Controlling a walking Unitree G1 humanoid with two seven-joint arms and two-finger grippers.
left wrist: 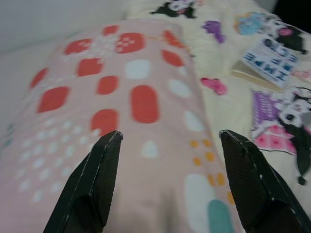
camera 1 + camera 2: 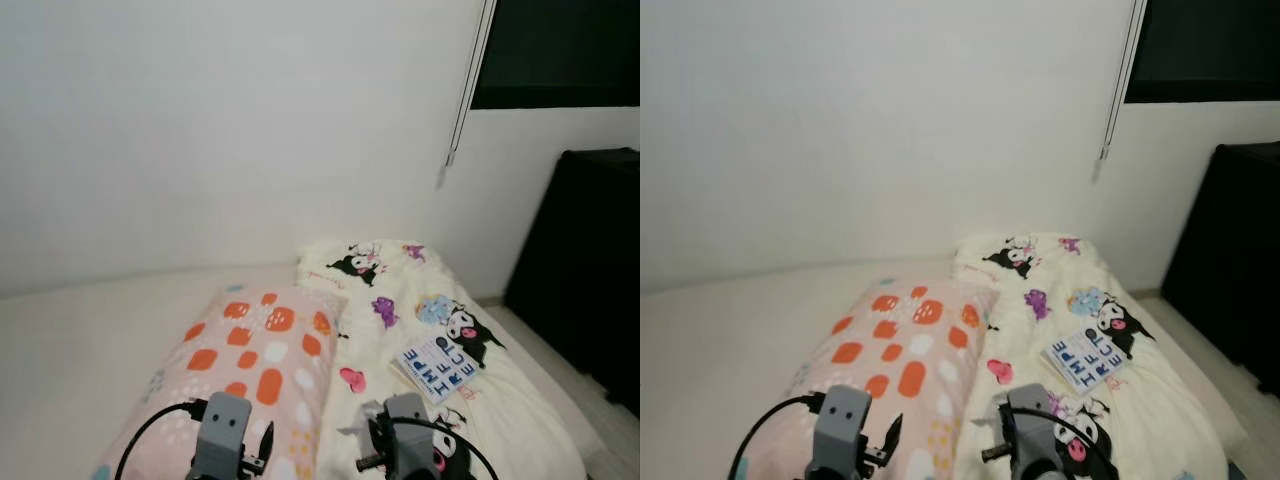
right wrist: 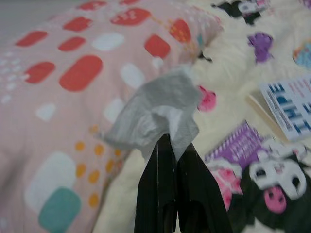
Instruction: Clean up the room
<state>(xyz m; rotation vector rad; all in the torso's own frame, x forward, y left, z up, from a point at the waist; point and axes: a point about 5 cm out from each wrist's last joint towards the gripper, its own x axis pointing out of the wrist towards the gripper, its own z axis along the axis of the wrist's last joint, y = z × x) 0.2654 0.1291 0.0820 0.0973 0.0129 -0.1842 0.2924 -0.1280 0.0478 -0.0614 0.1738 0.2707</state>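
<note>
A crumpled white tissue (image 3: pixel 155 114) is pinched between the fingertips of my right gripper (image 3: pixel 172 143), which is shut on it and hovers over the seam between pillow and blanket. A pink pillow (image 2: pixel 255 360) with orange and white spots lies on the bed. My left gripper (image 1: pixel 167 136) hangs open just above the pillow's near end, with nothing between its fingers. To the right, a cream blanket (image 2: pixel 400 290) printed with cartoon characters covers the bed. A white book (image 2: pixel 437 368) with blue letters rests on it.
The bare white mattress (image 2: pixel 80 340) stretches to the left of the pillow, against a white wall. A black cabinet (image 2: pixel 590 270) stands at the right beyond the bed. A blind cord (image 2: pixel 460 110) hangs beside a dark window (image 2: pixel 560 50).
</note>
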